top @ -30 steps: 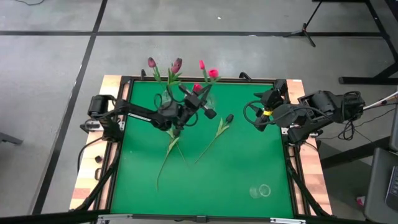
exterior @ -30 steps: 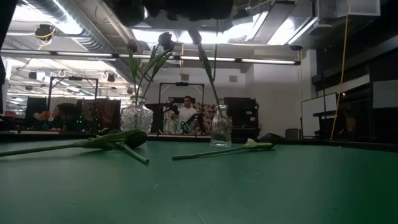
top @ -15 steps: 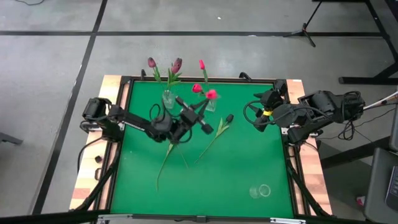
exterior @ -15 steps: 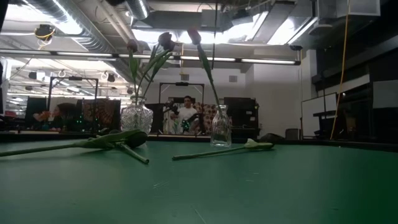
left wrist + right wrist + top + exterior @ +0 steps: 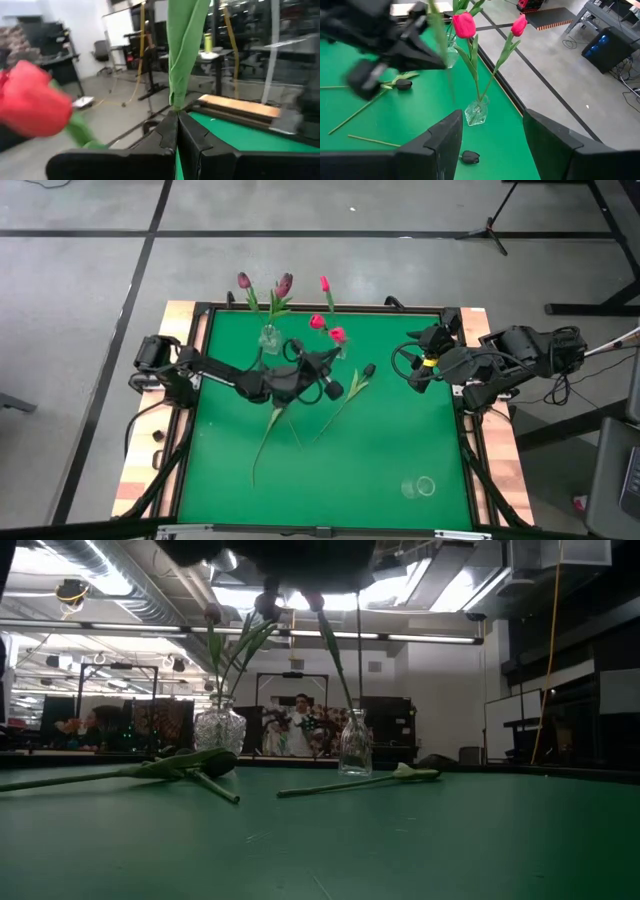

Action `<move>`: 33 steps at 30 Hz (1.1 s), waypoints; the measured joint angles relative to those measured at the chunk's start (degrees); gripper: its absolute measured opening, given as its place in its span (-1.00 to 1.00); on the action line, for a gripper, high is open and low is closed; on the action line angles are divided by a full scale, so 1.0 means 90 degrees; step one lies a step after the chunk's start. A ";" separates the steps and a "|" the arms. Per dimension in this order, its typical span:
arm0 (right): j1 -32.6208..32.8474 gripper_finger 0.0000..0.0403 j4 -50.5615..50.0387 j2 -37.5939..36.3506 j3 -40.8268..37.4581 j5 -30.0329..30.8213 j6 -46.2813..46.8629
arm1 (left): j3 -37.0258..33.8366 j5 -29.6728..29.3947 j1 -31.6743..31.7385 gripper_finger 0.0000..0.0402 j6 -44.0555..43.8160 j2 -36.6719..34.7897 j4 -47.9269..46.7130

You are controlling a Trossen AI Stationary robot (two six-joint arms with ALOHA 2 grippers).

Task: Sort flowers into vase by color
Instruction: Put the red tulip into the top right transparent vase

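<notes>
Since a second ago the left gripper (image 5: pixel 318 362) has pulled back from the far edge toward the middle of the green table (image 5: pixel 400 430). With it, the held pink flower (image 5: pixel 338 335) has swung in, so its head now hangs close over the narrow vase (image 5: pixel 335 350) rather than beyond it. In the left wrist view the fingers (image 5: pixel 167 127) are pressed together with the green stem pinched between them. That looks like lining the stem up with the vase neck. In the low view a thin upright line above the narrow vase may be that stem, but I cannot tell whether its end has entered the glass. I judge this flower as not yet placed.

Farther out, the right gripper (image 5: pixel 415 366) waits over the right side of the table, jaws spread and holding nothing.

Counted by colour:
- **Pink:** three in all. Two pink flowers (image 5: pixel 465 25) already stand in the narrow vase, and the third is the one held.
- **Purple:** two purple flowers (image 5: pixel 285 283) stand in the wide vase (image 5: pixel 270 338) to its left.
- **Dark:** one dark-headed flower (image 5: pixel 368 370) lies on the table right of the left gripper.
- **Unsorted stems:** crossed stems (image 5: pixel 272 420) lie nearer the middle. There seem to be two or three, overlapping too much to be sure.

An empty glass vase (image 5: pixel 421 486), the third, sits at the near right.
</notes>
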 joint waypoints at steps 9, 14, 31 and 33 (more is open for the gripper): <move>0.0000 0.04 0.0000 0.0000 0.0000 -0.0002 0.0000 | -0.0226 0.0647 0.0822 -1.00 -0.0015 0.0008 0.0444; 0.0000 0.04 -0.0002 0.0000 0.0002 -0.0002 0.0000 | -0.0224 0.0631 0.1003 -1.00 0.0238 0.0001 0.0894; 0.0000 0.04 -0.0151 0.0002 0.0002 0.0005 0.0000 | -0.0226 -0.0141 0.0283 -1.00 0.0596 0.0008 0.0828; -0.0001 0.04 -0.0151 0.0002 0.0002 0.0005 0.0000 | -0.0226 -0.0238 0.0198 -1.00 0.0561 0.0008 0.0823</move>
